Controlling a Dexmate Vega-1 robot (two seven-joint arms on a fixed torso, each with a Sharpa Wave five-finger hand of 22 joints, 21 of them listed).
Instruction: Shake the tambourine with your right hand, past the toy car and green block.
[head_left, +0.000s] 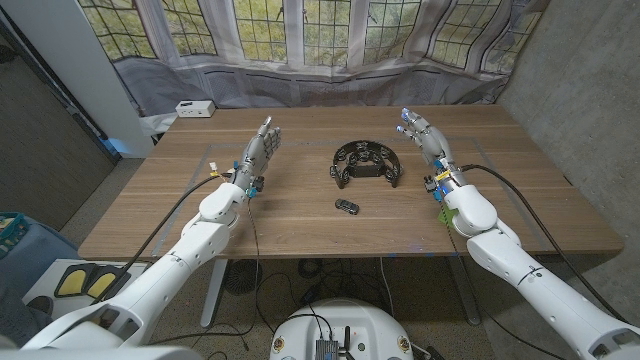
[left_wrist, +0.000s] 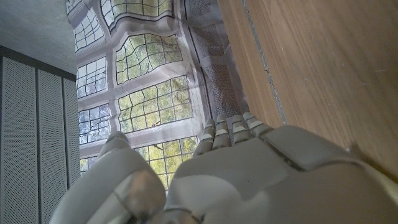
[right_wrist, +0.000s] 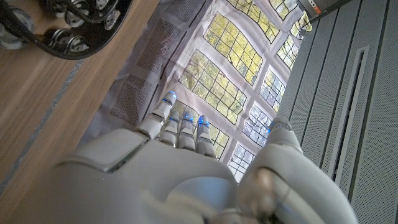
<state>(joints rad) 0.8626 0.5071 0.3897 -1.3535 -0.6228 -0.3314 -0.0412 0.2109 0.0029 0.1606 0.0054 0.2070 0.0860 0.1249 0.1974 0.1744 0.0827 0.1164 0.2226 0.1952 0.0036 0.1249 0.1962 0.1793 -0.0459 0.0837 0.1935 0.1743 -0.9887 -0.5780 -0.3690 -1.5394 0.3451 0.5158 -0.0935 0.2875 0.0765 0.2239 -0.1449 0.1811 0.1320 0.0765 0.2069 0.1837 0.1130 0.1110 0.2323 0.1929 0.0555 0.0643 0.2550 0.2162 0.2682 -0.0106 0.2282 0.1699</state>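
My left hand (head_left: 258, 152) waits at nine o'clock on the table (head_left: 300, 220), fingers straight and apart, holding nothing. The little dark toy car (head_left: 348, 206) sits at six o'clock from the tambourine (head_left: 366, 164), near it but not touching. The tambourine lies flat in the middle of the table. It is black, shaped like a half moon, with small round metal jingles along its rim. My right hand (head_left: 425, 140) is at three o'clock from it, fingers open and empty. I can't see a green block. I think my fingers could push the tambourine away instead of getting under it, because it lies so flat. My arm might also bump the car if it swings low.
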